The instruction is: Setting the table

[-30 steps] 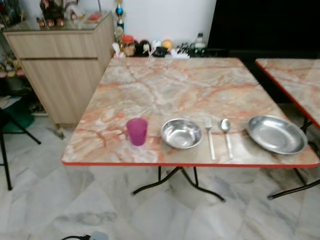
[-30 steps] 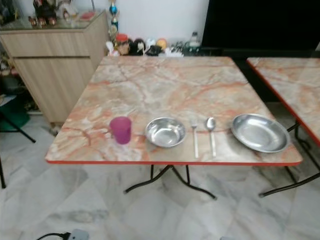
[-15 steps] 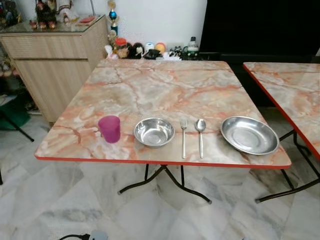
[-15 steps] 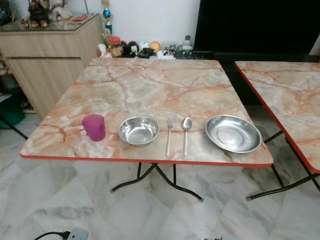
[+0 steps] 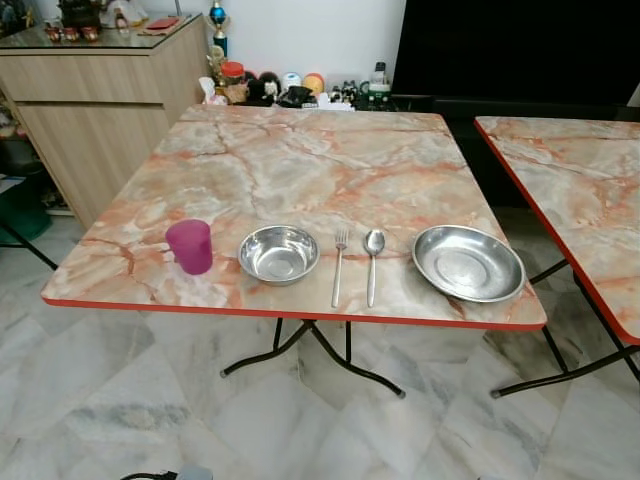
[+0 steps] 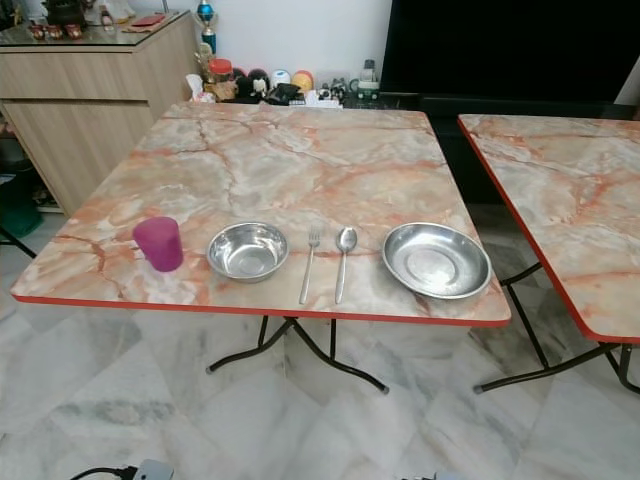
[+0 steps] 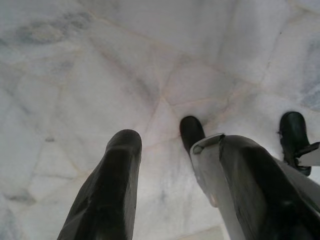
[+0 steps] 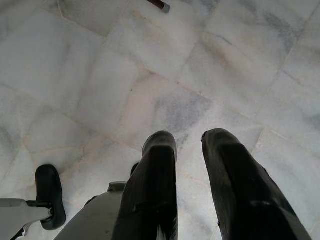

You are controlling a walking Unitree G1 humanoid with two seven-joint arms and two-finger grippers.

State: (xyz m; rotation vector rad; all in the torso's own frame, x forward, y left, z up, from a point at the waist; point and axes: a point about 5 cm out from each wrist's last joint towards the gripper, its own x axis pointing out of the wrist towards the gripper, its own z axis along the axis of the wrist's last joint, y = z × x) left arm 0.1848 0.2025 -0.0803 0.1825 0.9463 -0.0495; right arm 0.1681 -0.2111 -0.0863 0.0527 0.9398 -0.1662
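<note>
Left eye view: a marble-patterned bench [image 5: 300, 160] with a red edge. Along its near edge, in a row from the robot's left: a pink cup [image 5: 190, 246] standing upright, a steel bowl [image 5: 279, 254], a fork [image 5: 339, 265], a spoon [image 5: 372, 262], a shallow steel plate [image 5: 468, 263]. Fork and spoon lie side by side, apart, handles toward the near edge. Bowl and plate are well apart, with the cutlery between them. A second bench [image 5: 580, 190] of the same pattern stands off to the right. A wooden cabinet [image 5: 100, 100] stands at the far left, and small ornaments [image 5: 290, 88] sit along the wall behind the bench.

Right eye view: same row, same order. A white part of the robot with a black cable [image 6: 140, 470] shows at the near left.

Left wrist view: the left gripper [image 7: 170, 165] hangs low over pale marble floor tiles [image 7: 100, 75], fingers spread, holding nothing. The robot's black feet [image 7: 292, 132] show on the floor.

Right wrist view: the right gripper [image 8: 189, 145] hangs above the same tiles, fingers a narrow gap apart, nothing between them.
</note>
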